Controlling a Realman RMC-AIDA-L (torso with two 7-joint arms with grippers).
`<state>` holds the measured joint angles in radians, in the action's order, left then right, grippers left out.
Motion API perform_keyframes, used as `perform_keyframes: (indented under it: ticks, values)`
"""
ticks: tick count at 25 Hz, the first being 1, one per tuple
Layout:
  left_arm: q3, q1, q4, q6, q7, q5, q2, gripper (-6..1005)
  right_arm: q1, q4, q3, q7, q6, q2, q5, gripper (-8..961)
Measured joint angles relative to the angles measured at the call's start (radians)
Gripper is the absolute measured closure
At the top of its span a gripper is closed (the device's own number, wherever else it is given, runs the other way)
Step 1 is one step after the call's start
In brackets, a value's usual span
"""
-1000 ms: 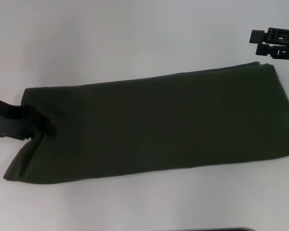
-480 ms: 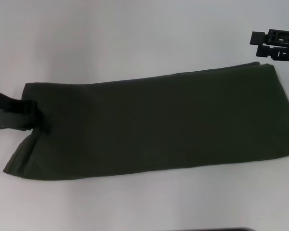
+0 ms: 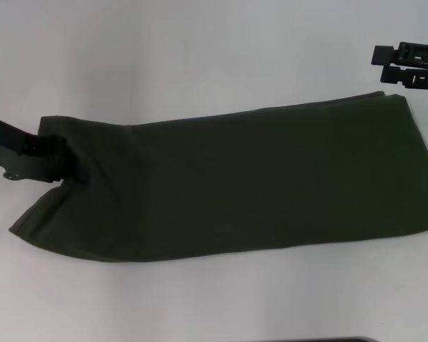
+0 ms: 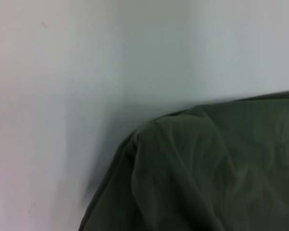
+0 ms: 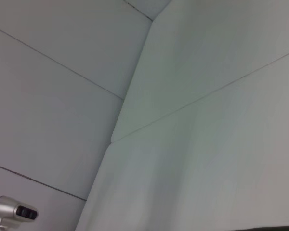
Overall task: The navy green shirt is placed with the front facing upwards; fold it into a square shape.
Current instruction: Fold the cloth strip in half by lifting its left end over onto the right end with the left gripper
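since the earlier frames the left gripper [image 3: 65, 158] had shifted up and slightly toward the shirt's middle, carrying the left end of the cloth with it, so that the near left corner now sat a little farther in from the table's left side; the right gripper [image 3: 406, 64] had not moved. the white table [image 3: 200, 50] filled the head view and carried the navy green shirt [image 3: 250, 182], which lay as a long folded band running from the left side to the right edge of the view, its right end higher in the frame than its left. no lettering, collar or label was visible on the upper surface. the left end of the band was lifted and wrinkled around the left gripper, which was closed on the shirt's far left corner, with cloth bunched against the fingers. in the left wrist view the shirt [image 4: 207, 168] showed as a raised, rounded fold with creases above the table surface [image 4: 86, 57]. the right gripper hovered off the cloth, just beyond the shirt's far right corner, its two dark fingers lying close and parallel with a narrow gap between them. the right wrist view showed only pale wall panels [image 5: 183, 96] and a small silver device [image 5: 12, 211] in one corner.
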<state>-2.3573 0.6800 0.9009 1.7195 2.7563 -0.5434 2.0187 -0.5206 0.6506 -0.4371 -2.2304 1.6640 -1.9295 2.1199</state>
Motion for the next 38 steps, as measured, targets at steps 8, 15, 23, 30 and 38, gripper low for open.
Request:
perform_keyframes:
  ticks: [8, 15, 23, 30, 38]
  values:
    - [-0.004, 0.013, 0.010, 0.015, -0.001, -0.001, -0.002, 888, -0.002, 0.006, 0.000, -0.010, -0.001, 0.000, 0.000, 100]
    - [-0.005, 0.003, 0.019, 0.039, 0.012, 0.005, -0.056, 888, -0.002, 0.007, 0.000, -0.011, -0.004, 0.001, 0.000, 100]
    - [-0.012, 0.000, 0.014, 0.027, 0.016, 0.041, -0.099, 888, -0.001, 0.004, 0.000, -0.019, -0.006, 0.001, 0.000, 100]
    - [-0.073, -0.009, 0.006, 0.000, 0.017, 0.107, -0.119, 887, -0.001, 0.008, 0.000, -0.025, -0.007, 0.002, 0.000, 99]
    - [-0.086, -0.011, 0.034, 0.001, 0.018, 0.108, -0.116, 887, -0.008, 0.009, -0.002, -0.029, -0.009, 0.003, 0.005, 99]
